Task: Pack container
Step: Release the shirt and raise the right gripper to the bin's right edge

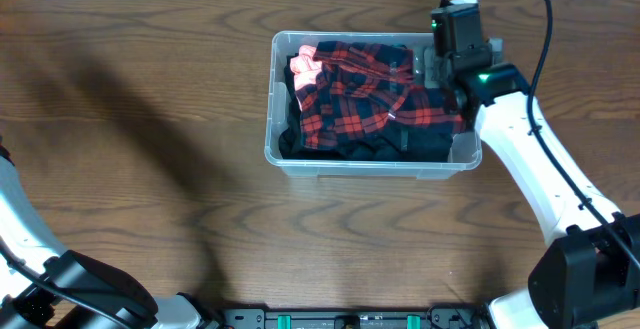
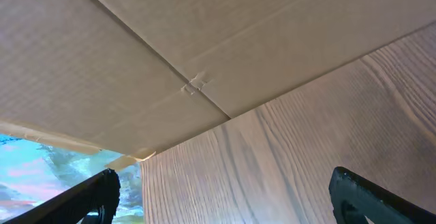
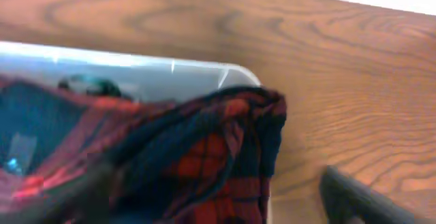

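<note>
The clear plastic container (image 1: 272, 119) stands at the table's middle back. A red and dark blue plaid garment (image 1: 370, 94) fills it. My right gripper (image 1: 437, 69) is at the tub's right end, near its far corner. In the right wrist view its fingers (image 3: 211, 190) are spread wide. A fold of the plaid garment (image 3: 218, 149) lies between them, over the container's rim (image 3: 204, 67). My left gripper (image 2: 225, 190) is open and empty over bare wood, out of the overhead view.
The wooden table (image 1: 140, 99) spreads to the left and front of the tub. A brown cardboard-like surface (image 2: 170, 47) fills the upper part of the left wrist view. The right arm's black cable (image 1: 545, 29) arcs over the table's back right.
</note>
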Robot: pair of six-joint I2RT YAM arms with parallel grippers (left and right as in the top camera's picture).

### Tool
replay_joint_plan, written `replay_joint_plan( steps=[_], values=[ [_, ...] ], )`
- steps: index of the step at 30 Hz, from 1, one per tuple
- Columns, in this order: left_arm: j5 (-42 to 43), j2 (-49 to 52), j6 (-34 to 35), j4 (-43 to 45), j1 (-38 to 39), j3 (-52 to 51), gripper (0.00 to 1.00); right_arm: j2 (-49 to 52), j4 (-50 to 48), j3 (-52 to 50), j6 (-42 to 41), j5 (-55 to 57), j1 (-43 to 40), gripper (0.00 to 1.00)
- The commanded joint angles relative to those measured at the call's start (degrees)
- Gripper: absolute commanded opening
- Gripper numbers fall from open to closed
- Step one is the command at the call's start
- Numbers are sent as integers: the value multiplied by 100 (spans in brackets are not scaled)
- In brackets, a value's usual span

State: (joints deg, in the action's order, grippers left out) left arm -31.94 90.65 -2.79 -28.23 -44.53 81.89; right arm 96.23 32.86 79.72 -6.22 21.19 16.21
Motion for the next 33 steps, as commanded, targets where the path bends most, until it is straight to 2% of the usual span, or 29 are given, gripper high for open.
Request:
replay_joint_plan(
  steps=[1,2,3,9,15,21,33],
  values=[
    [-85,-63,33,-2,-17,-68,98,-131,140,46,522,-378,-162,24],
    [-85,-63,33,-2,-17,-68,98,-131,195,46,518,-361,-212,6],
    [-85,-63,33,-2,-17,-68,98,-131,229,46,516,-363,-256,1],
    [-85,-63,33,-2,-17,-68,98,-114,258,46,509,-420,-595,1],
    [-85,-63,33,-2,-17,-68,98,136,260,44,671,-1661,-883,1],
    [-85,-63,33,-2,-17,-68,98,702,317,44,673,-2334,-835,2],
    [-85,-63,33,-2,-17,-68,98,1628,739,44,671,-2559,-577,2]
  ],
)
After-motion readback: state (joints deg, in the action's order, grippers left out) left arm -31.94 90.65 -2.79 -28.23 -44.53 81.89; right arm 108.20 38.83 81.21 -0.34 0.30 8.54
